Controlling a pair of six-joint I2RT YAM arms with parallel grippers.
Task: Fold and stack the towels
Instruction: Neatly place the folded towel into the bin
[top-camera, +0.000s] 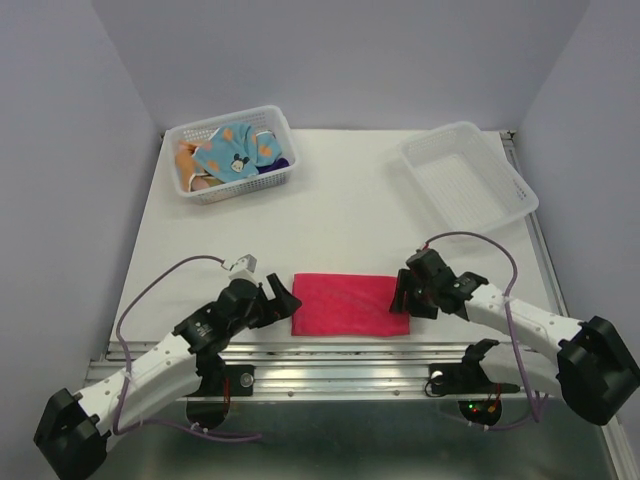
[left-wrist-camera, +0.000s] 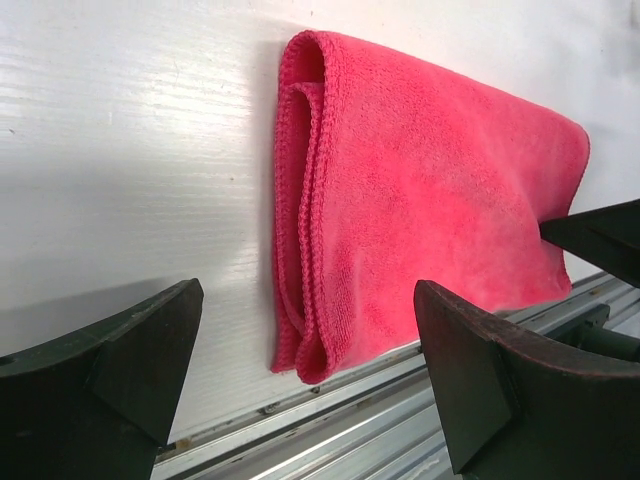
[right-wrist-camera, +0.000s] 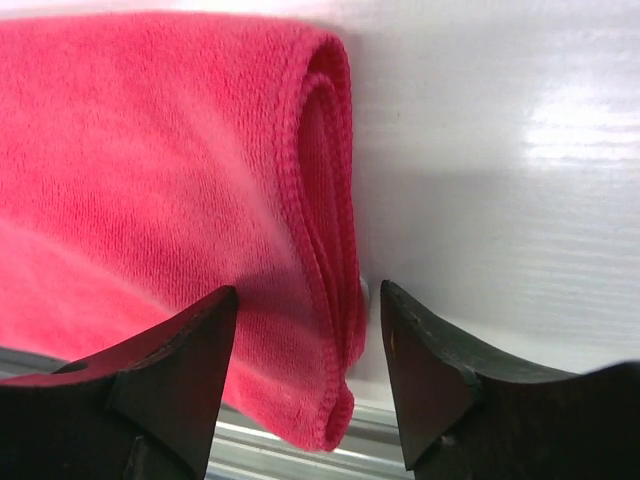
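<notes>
Now folded flat by the near edge of the tabletop (top-camera: 340, 220), long axis left to right: pink towel (top-camera: 350, 305), flanked by both jaws, released and empty; right jaws straddling its end, nearer.

The top view looks down from above and behind the arm bases (top-camera: 70, 432), taking in the whole counter (top-camera: 340, 210); the left wrist view sits low and close, facing the left end of the towel (left-wrist-camera: 430, 200); the right wrist view, equally close, faces its right end; all three share that towel.
</notes>
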